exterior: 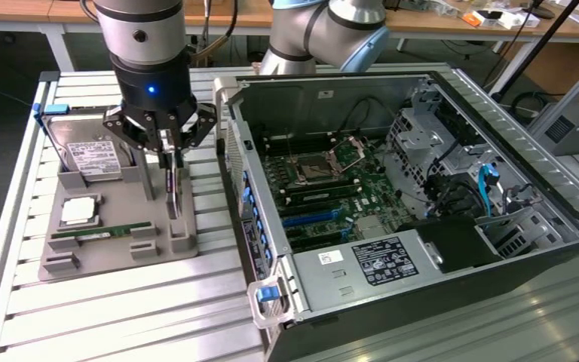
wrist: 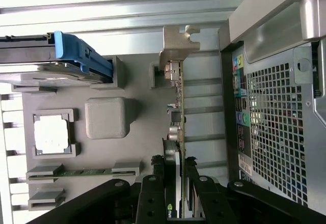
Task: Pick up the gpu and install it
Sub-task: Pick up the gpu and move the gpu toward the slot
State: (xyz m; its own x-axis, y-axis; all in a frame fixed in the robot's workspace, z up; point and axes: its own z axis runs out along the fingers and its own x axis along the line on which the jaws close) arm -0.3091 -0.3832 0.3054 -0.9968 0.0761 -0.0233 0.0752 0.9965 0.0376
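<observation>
**Item: the gpu** [exterior: 173, 188]. A thin dark card that hangs on edge, upright, above the slotted posts of the grey fixture tray [exterior: 118, 260]. It is over the tray's side nearest the computer case [exterior: 370, 79]. Its silver end bracket [wrist: 175, 43] is in the air, clear of the tray post at the far end. It is already lifted out of the posts.

**Gripper** [exterior: 170, 147]. It is directly above the card and pointing down. The fingers are closed on the card's upper edge, one against each face, and in the wrist view no gap shows between them and the card.

**Same tray.**
- Hard drive in a blue frame [exterior: 90, 154], propped at the far end.
- Processor chip [exterior: 78, 211], in a square recess.
- Green memory stick [exterior: 103, 232], lying in its own holder.
- All three are apart from the card.

**Beyond the tray.** The case lies open just beside the tray on the exterior view's right, with the motherboard [exterior: 320, 185] and its blue slot [exterior: 310, 219] exposed. Both tray and case rest on a slatted metal table [exterior: 108, 320].

**Hazards, as judged.**
- The hold is on a narrow edge, so the card could pivot or slip between the pads.
- The case wall stands close by and could be struck.
- A tilted card would miss the slot or load its connector unevenly.
</observation>
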